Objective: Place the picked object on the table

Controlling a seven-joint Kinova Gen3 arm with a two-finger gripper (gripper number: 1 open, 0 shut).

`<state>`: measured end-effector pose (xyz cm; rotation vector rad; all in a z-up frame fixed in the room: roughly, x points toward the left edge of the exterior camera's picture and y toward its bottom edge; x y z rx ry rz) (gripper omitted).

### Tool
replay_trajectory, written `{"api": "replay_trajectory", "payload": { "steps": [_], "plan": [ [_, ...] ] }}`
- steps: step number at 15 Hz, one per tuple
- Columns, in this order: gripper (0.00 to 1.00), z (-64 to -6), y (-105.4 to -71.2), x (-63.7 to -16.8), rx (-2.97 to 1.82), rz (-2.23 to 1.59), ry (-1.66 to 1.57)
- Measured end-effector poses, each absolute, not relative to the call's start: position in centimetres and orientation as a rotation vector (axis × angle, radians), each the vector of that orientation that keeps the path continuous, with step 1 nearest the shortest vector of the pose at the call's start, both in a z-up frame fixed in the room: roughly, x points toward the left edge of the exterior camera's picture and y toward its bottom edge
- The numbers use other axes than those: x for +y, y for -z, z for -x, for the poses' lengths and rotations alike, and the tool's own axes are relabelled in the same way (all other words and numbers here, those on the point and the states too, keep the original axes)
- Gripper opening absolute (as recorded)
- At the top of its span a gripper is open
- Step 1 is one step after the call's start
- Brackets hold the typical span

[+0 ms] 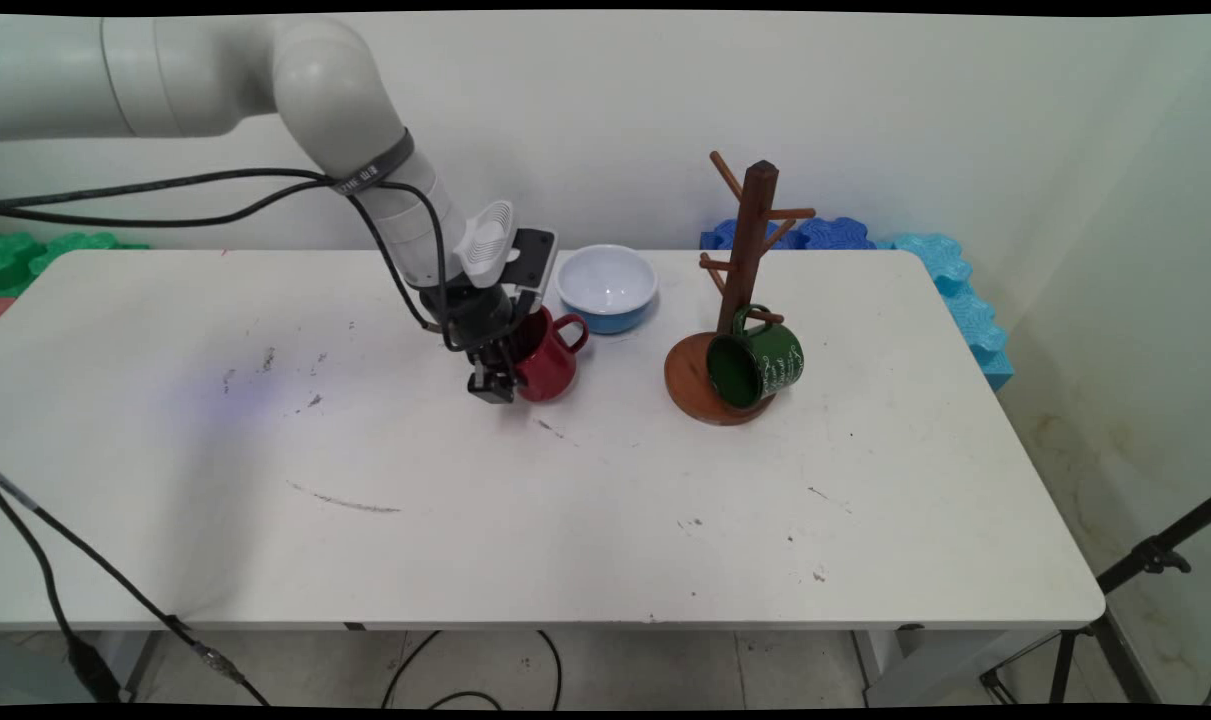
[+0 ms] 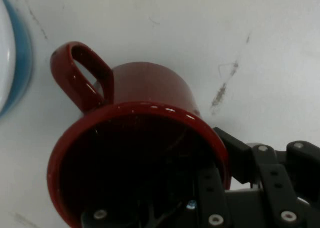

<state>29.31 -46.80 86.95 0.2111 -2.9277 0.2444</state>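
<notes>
We've got the gripper [image 1: 497, 385] clamped over the red mug [image 1: 548, 362] rim — stiff, glossy, probably slippery.

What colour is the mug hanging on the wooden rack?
Dark green mug with white markings; the main view shows it best.

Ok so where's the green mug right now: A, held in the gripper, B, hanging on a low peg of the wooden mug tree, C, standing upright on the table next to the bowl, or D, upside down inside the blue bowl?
B: the green mug hangs by its handle from a low peg of the wooden mug tree, tilted over the base.
</notes>
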Motion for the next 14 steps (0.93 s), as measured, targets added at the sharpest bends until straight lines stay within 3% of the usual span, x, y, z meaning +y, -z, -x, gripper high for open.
{"api": "replay_trajectory", "payload": {
  "steps": [14],
  "plan": [
    [0.0,-28.5,-86.1,-48.1,-2.925,-0.209,-0.227]
  ]
}}
